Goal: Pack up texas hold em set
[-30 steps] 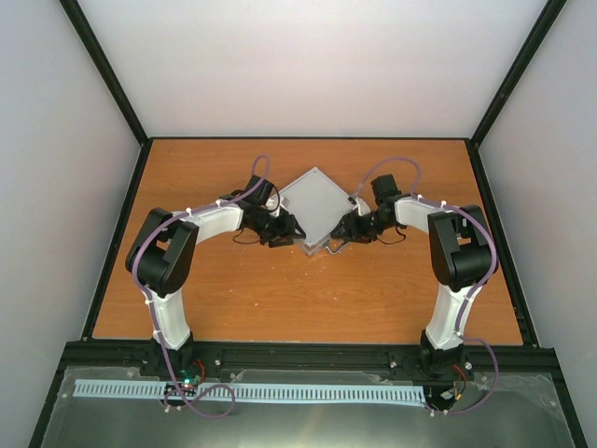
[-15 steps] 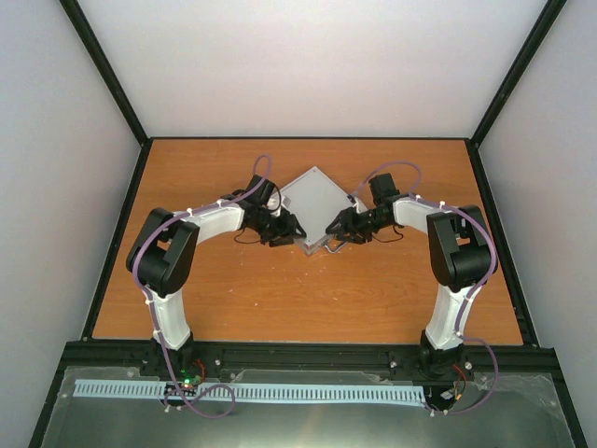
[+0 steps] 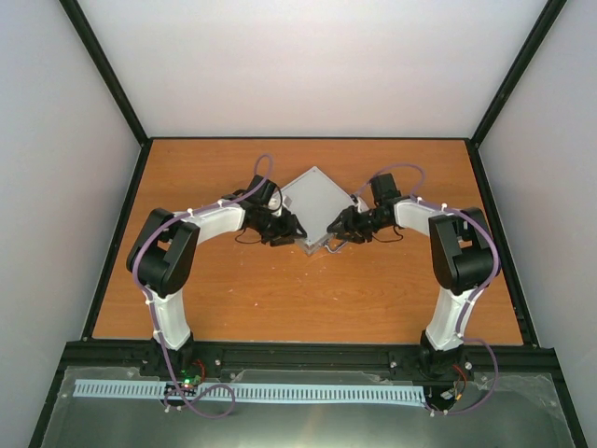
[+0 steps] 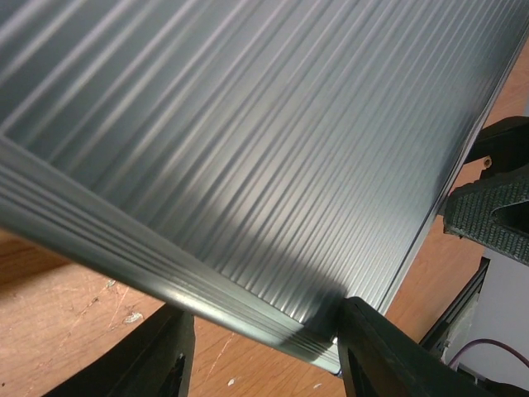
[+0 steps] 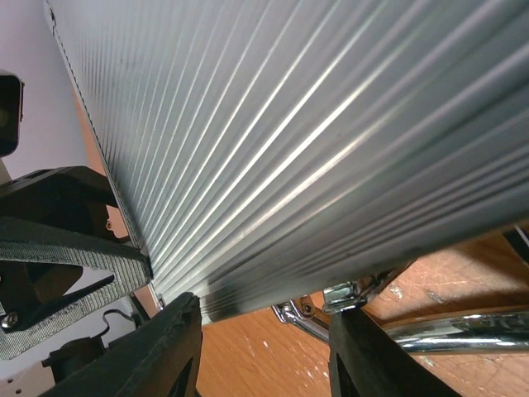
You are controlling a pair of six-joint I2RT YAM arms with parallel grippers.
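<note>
The texas hold em set shows only as its silver ribbed case (image 3: 313, 203), lid down, lying cornerwise on the table. My left gripper (image 3: 297, 229) is at its near-left edge and my right gripper (image 3: 333, 227) at its near-right edge, both by the near corner. In the left wrist view the case (image 4: 248, 132) fills the frame, and its edge runs across my open left gripper (image 4: 264, 318). In the right wrist view the case (image 5: 289, 141) hangs over my open right gripper (image 5: 264, 310), whose right finger sits by a chrome latch (image 5: 347, 294) and the metal handle (image 5: 463, 331).
The wooden table (image 3: 308, 299) is fenced by black frame posts and white walls. The right gripper's ridged fingertip (image 4: 496, 211) shows in the left wrist view, and the left gripper's ridged pad (image 5: 66, 256) in the right wrist view. So the two grippers stand close together.
My right gripper has risen a little and turned, and its jaws have narrowed somewhat. The left arm and the case have hardly moved.
</note>
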